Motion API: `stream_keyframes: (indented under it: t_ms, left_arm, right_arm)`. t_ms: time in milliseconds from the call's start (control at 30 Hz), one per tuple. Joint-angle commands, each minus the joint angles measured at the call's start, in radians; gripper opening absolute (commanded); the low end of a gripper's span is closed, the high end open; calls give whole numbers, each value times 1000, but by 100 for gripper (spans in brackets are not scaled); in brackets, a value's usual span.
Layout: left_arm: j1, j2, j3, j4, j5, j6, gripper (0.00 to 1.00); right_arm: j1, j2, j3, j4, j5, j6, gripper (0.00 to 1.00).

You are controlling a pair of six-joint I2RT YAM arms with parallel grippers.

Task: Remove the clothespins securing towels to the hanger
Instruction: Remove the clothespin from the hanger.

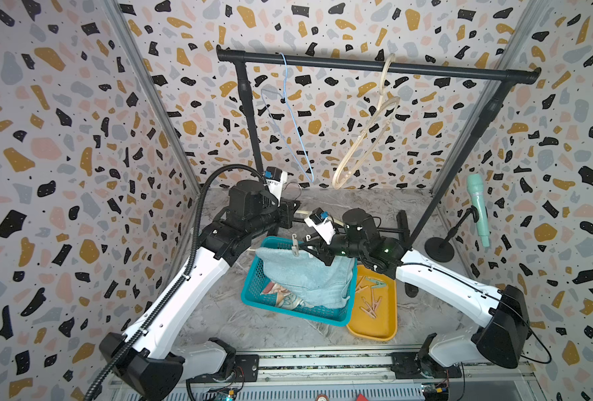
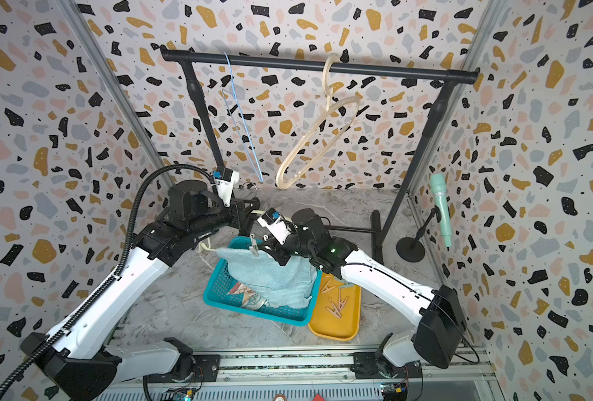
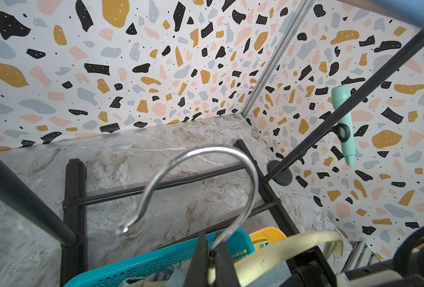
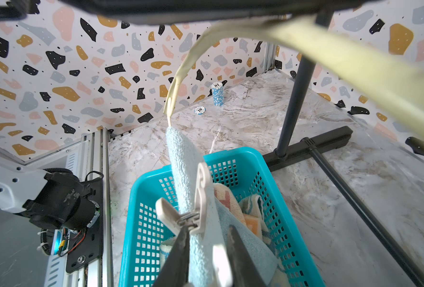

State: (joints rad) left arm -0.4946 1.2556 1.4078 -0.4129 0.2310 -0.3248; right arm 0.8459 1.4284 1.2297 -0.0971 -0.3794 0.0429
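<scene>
White right arm (image 1: 441,281) low, gripper (image 4: 208,231) astride clothespin (image 4: 201,188).

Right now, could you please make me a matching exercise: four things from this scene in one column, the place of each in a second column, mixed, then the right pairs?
Things
1. white plastic clothespin
2. pink plastic clothespins
3. silver metal hook
4. mint-green toy microphone

Places
A. lying in the yellow tray
B. on a black stand near the wall
C. clipped on the light-blue terry towel
D. held in the left gripper

Pairs: 1-C, 2-A, 3-D, 4-B.
</scene>
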Motion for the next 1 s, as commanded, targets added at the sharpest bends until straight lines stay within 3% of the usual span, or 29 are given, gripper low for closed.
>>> stream_keyframes:
  t_ms: [0,200,967]
  left_arm:
    - [-4,-9,40,54,20,5,0]
    - [-4,-11,35,56,17,3,0]
    - [-4,-39,-86,172,-60,-63,0]
  right_arm:
    - [-5,-20,14,3,-13,-1,19]
    - [-4,-21,7,17,-8,8,0]
    - [-1,-37,12,74,46,43,0]
